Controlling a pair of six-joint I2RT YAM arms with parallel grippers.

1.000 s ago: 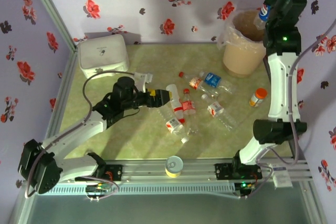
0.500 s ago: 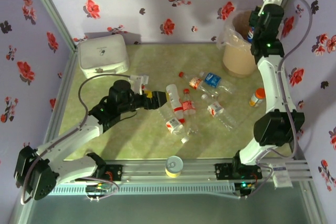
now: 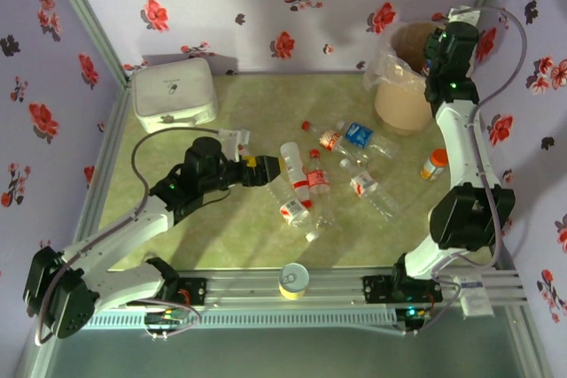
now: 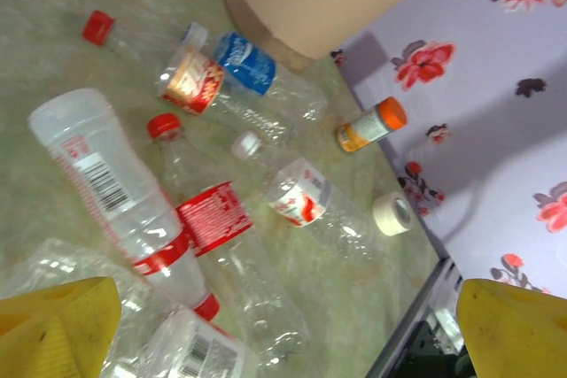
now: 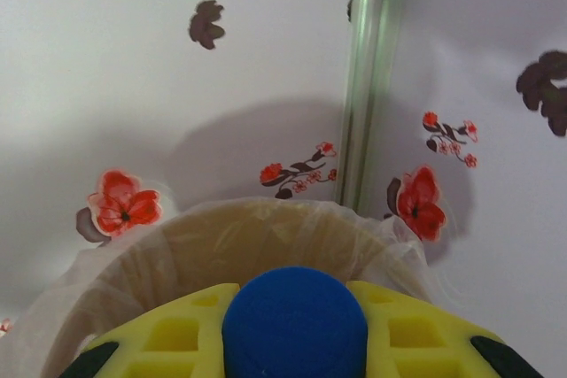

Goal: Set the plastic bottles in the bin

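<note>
Several clear plastic bottles lie in a loose heap mid-table: a red-label bottle (image 3: pixel 316 176) (image 4: pixel 211 219), a larger one (image 3: pixel 291 162) (image 4: pixel 104 181), a blue-label one (image 3: pixel 359 135) (image 4: pixel 244 64) and a white-capped one (image 3: pixel 364 185) (image 4: pixel 299 196). My left gripper (image 3: pixel 270 169) (image 4: pixel 285 343) hovers just left of the heap, open, its yellow fingertips (image 4: pixel 66 320) wide apart with nothing between them. The beige bin (image 3: pixel 406 81) (image 5: pixel 248 232) stands at the back right, lined with a clear bag. My right gripper (image 3: pixel 431 49) (image 5: pixel 294 343) is above its rim, shut on a blue-capped bottle (image 5: pixel 294 318).
A white box (image 3: pixel 174 93) sits at the back left. An orange-capped vial (image 3: pixel 435 164) (image 4: pixel 372 126) and a roll of tape (image 4: pixel 392 212) lie near the right wall. A yellow-rimmed tin (image 3: pixel 293 281) rests by the front rail.
My right arm has swung down and to the left, bringing the blue-capped bottle over the bin. The left arm has shifted slightly; its gripper stays open by the heap.
</note>
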